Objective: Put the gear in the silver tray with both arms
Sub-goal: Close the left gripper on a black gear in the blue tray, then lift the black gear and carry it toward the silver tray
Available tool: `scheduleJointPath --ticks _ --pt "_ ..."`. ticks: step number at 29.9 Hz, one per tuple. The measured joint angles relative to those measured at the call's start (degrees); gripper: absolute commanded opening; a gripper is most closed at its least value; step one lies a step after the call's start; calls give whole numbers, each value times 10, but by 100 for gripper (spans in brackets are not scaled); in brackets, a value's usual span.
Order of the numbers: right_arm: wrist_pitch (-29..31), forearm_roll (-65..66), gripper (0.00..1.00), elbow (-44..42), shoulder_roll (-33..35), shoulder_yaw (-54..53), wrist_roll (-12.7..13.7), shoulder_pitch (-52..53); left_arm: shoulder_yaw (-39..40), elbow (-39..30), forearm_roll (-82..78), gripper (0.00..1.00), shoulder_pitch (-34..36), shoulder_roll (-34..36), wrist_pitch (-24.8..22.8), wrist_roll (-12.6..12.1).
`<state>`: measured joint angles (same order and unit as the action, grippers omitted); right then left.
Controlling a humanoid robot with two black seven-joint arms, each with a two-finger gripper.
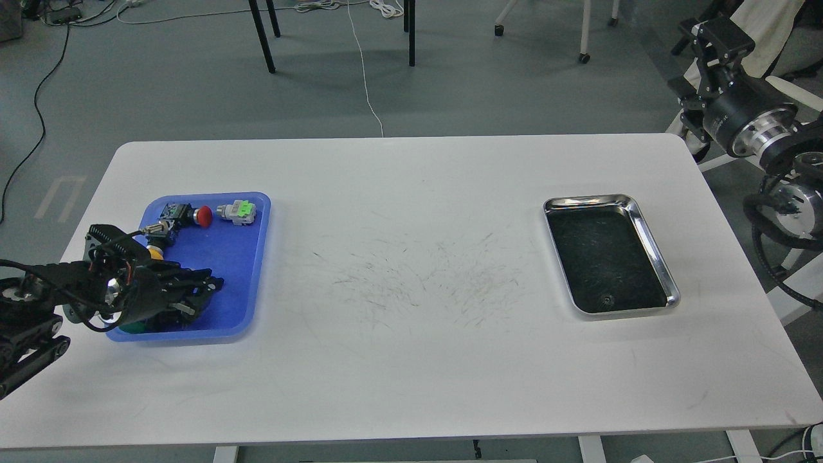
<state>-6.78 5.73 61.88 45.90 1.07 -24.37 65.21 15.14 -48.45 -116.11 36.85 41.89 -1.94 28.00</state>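
Observation:
The silver tray (588, 201) lies on the right half of the white table, its dark scratched bottom bare except for a small round mark near the front. My left gripper (204, 283) hangs low over the front of the blue plastic tray (247, 257), its dark fingers close together over dark parts. I cannot make out a gear; it may be hidden under the gripper. My right gripper (712, 33) is raised off the table beyond the far right corner, seen from behind, with its fingers not distinguishable.
The blue tray holds a red push button (204, 217), a grey part with a green tab (237, 211), a yellow part (154, 253) and a green part (134, 326). Chair legs and cables lie on the floor behind the table (411, 360).

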Motion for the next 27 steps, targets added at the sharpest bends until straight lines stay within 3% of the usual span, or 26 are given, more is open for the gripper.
scheduleJointPath --ticks 1,18,27 --pt "0 0 94 0 0 0 0 0 0 -1 -1 9 0 0 0 0" --pt "-1 2 94 -6 -3 -4 -1 -15 9 -35 0 8 27 69 -1 0" --pt "-4 2 94 -2 -7 -5 -2 -18 40 -108 72 6 112 96 -40 0"
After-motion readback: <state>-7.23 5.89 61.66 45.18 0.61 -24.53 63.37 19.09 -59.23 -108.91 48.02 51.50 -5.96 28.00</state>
